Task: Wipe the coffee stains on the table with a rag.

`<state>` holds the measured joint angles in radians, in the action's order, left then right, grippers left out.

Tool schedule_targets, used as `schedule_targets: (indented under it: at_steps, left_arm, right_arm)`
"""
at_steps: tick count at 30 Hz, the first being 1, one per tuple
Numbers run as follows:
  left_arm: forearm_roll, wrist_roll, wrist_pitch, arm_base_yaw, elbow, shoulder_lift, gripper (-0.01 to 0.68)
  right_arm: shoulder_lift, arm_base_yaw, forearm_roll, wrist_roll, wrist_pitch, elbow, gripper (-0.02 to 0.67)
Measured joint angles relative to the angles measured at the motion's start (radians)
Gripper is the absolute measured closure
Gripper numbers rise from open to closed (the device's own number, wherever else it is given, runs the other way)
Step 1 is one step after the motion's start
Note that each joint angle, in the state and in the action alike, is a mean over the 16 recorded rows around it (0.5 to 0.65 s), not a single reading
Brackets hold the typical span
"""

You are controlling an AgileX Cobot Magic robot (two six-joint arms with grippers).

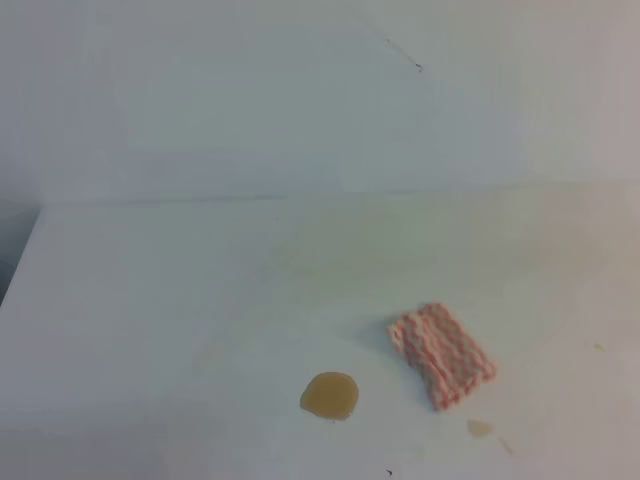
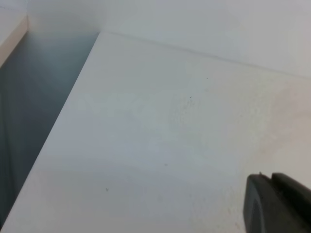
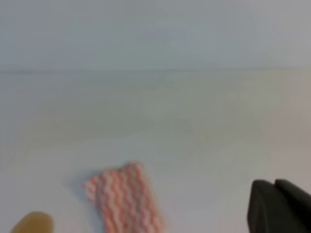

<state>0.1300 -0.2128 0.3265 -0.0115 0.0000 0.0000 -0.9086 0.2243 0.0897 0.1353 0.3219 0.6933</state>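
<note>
The rag (image 1: 441, 355), a folded cloth with pink-red and white wavy stripes, lies flat on the white table (image 1: 200, 280) at the front right. The coffee stain (image 1: 329, 396), a glossy tan blob, sits to its left, a short gap away. Neither gripper shows in the exterior high view. In the right wrist view the rag (image 3: 124, 199) and the stain's edge (image 3: 33, 224) lie ahead to the left of my right gripper (image 3: 273, 183), whose black fingers stand together, empty. My left gripper (image 2: 271, 177) looks the same, over bare table (image 2: 160, 121).
A small pale tan smear (image 1: 480, 428) lies just in front of the rag. The table's left edge (image 2: 63, 116) drops to a dark gap. A white wall (image 1: 300, 90) rises behind the table.
</note>
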Motion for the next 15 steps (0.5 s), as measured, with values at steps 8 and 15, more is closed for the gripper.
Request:
schedule_targets:
  at_steps: [8, 15]
  left_arm:
    - [0.000, 0.000, 0.000, 0.000, 0.000, 0.000, 0.672]
    - [0.000, 0.000, 0.000, 0.000, 0.000, 0.000, 0.672]
  right_arm:
    - [-0.201, 0.132, 0.176, -0.184, 0.006, 0.046, 0.652]
    - [-0.351, 0.179, 0.344, -0.277, -0.072, 0.063, 0.652]
